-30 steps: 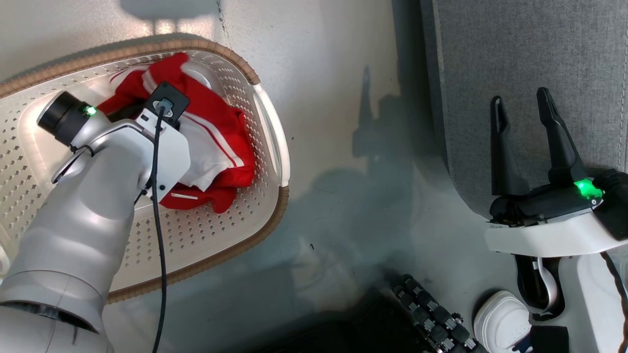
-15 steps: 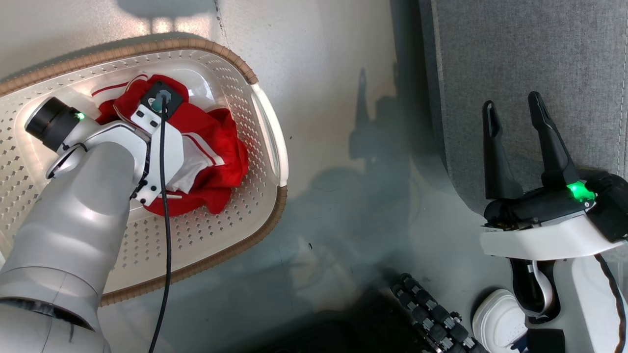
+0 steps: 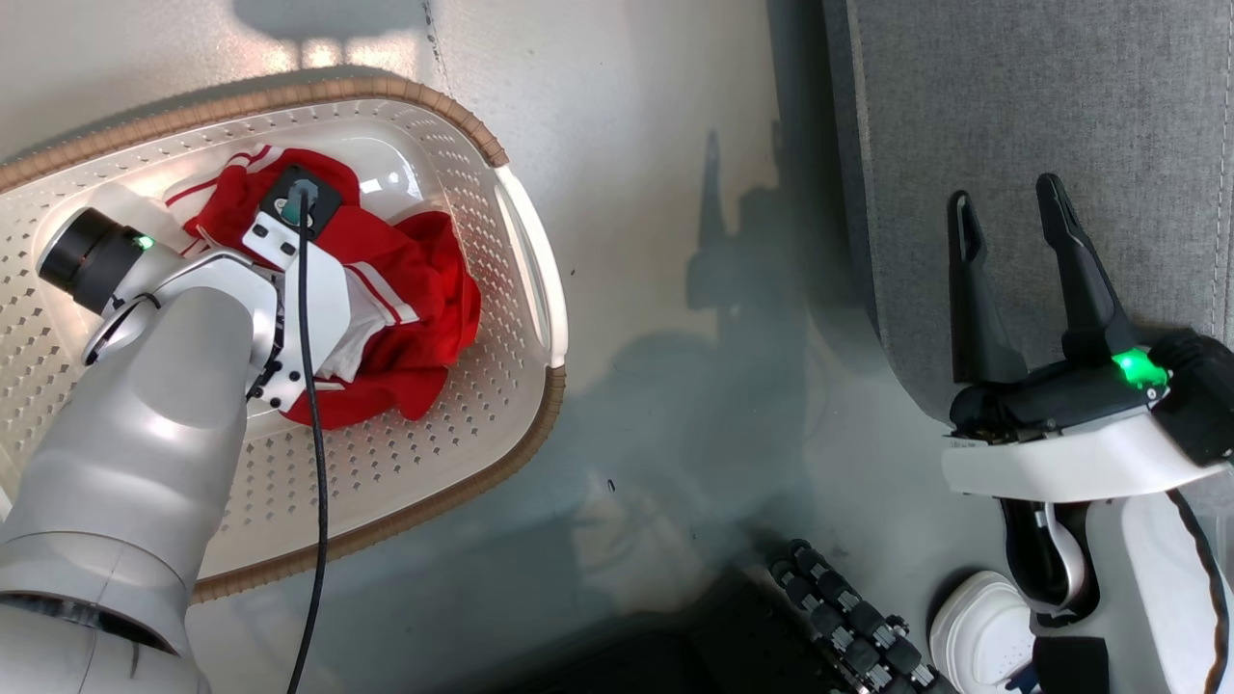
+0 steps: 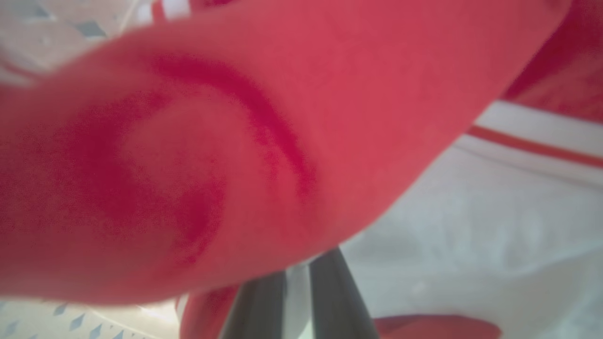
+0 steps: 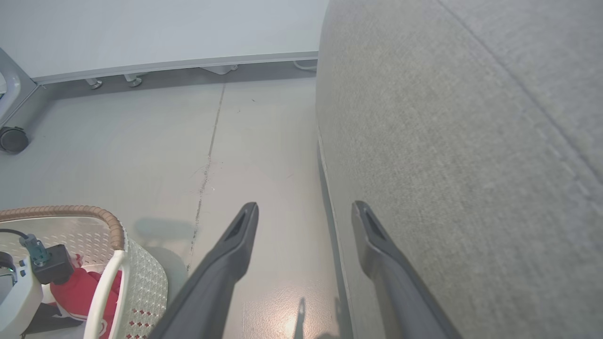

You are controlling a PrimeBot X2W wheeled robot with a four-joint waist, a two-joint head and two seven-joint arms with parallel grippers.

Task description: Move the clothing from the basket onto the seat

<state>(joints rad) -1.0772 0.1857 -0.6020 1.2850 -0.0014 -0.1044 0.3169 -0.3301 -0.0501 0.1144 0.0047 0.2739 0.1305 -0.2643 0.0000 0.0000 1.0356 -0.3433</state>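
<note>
Clothing point(image 3: 424, 289) sits bunched in the basket point(image 3: 386, 463), the left gripper point(image 4: 301, 270) buried in it with jaws narrowed, apparently on a fold to lift it out, while the right gripper point(image 3: 1005, 193) hovers wide-jawed by the seat point(image 3: 1060, 87).

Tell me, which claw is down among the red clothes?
The left gripper, inside the basket against the red clothing; the right gripper hangs open by the grey seat.

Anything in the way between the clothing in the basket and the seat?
Nothing lies on the floor between them. The clothing only has to clear the basket wall and its white handle. The right gripper, jaws open, hovers at the edge of the seat, beside the likely path.
</note>
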